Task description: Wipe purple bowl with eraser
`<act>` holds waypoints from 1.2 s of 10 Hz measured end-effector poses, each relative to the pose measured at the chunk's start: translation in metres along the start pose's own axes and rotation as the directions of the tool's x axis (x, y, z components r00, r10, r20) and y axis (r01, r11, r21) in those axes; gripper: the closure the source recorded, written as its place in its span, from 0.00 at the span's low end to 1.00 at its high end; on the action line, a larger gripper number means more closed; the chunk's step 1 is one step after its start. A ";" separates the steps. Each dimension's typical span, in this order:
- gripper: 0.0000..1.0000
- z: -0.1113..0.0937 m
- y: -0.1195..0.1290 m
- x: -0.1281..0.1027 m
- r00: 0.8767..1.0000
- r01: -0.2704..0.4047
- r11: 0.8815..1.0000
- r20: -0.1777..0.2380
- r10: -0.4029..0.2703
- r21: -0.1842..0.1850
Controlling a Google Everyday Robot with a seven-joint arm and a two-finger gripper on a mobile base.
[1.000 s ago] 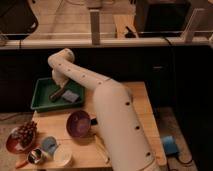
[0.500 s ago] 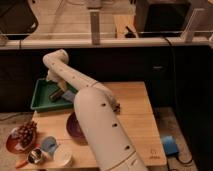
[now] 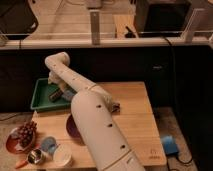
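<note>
The room is dim, with a dark wall behind and a light ledge with upright posts above it. A wooden table fills the middle of the view, and its top is pale and plain. The white robot arm rises from the lower edge, goes across the table and bends at the far left. It covers much of the table top.

At the far left corner of the table lies a green tray. The gripper hangs low over this tray, inside its rim. I cannot tell if it is spread or closed. A small dark block, which seems to be the eraser, shows in the tray right at the gripper. It is not held.

The purple bowl stands on the table near the front left, close in front of the tray, and the arm hides its right part. Left of it is a reddish plate with grapes. In front are a grey-blue pad, a white dish and a small metal cup. A blue thing lies on the floor at the right.
</note>
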 end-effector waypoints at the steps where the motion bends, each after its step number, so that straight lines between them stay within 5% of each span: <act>1: 0.47 0.002 0.001 0.001 1.000 -0.002 1.000 0.002 0.002 -0.002; 12: 0.41 0.024 0.009 0.001 1.000 -0.006 0.999 0.031 0.007 -0.039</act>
